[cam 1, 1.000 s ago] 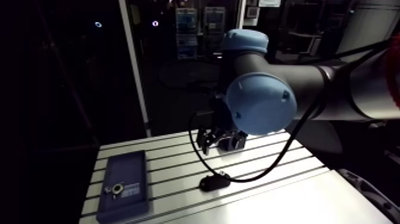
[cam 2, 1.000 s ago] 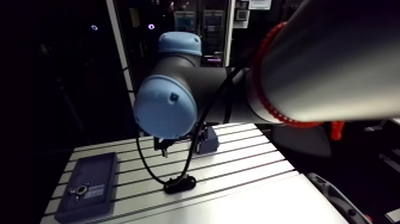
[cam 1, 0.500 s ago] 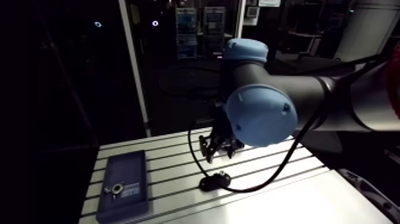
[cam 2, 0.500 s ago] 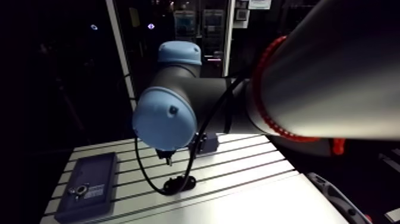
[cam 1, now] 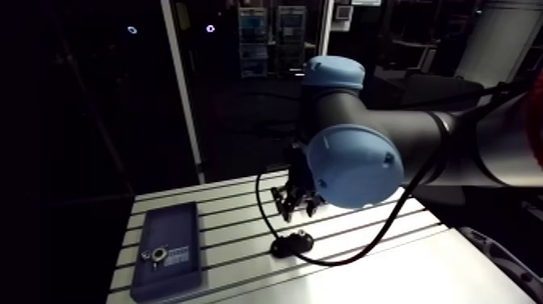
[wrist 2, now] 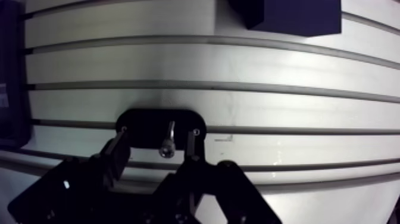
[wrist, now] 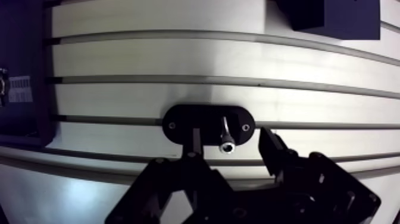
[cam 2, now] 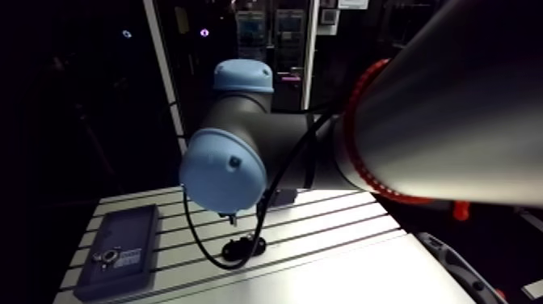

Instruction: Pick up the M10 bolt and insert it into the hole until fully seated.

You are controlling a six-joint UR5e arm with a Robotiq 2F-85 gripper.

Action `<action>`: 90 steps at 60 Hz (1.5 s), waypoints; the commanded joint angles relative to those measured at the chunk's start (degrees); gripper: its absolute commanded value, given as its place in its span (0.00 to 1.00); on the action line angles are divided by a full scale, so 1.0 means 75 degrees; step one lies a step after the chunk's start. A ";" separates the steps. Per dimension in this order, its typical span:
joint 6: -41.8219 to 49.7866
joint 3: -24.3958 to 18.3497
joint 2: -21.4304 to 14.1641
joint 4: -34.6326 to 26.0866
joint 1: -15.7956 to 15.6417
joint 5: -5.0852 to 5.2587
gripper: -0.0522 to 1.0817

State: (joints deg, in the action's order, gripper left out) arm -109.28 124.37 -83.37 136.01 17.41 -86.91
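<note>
The bolt point(wrist: 225, 138) is a small silver cap-head screw standing in a black oval holder point(wrist: 184, 122) on the slotted table. In the wrist view it lies between my two fingers. My gripper point(wrist: 228, 134) hangs just over the holder with its jaws partly closed, and a gap shows on each side of the bolt. In the arm view the gripper point(cam 1: 292, 207) hovers a little above the holder point(cam 1: 292, 242). A dark blue plate point(cam 1: 166, 255) at the table's left carries a small metal fitting with the hole point(cam 1: 155, 256).
A dark block point(wrist: 327, 18) sits on the table beyond the holder. The table's aluminium slots point(wrist: 178, 80) run across under the gripper. The plate's edge point(wrist: 24, 71) shows off to one side in the wrist view.
The wrist and gripper have sunk slightly toward the black holder, and the fingers look closer together than before. The bolt, holder and plate stay where they were.
</note>
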 commanded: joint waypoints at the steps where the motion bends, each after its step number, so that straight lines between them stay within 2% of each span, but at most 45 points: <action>1: 0.0009 0.0063 0.0013 0.0014 0.0000 -0.0007 0.43; 90: -0.0039 0.0205 0.0233 0.0283 0.0106 -0.0029 0.43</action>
State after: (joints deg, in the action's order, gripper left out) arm -109.64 125.87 -81.99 138.13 18.17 -86.99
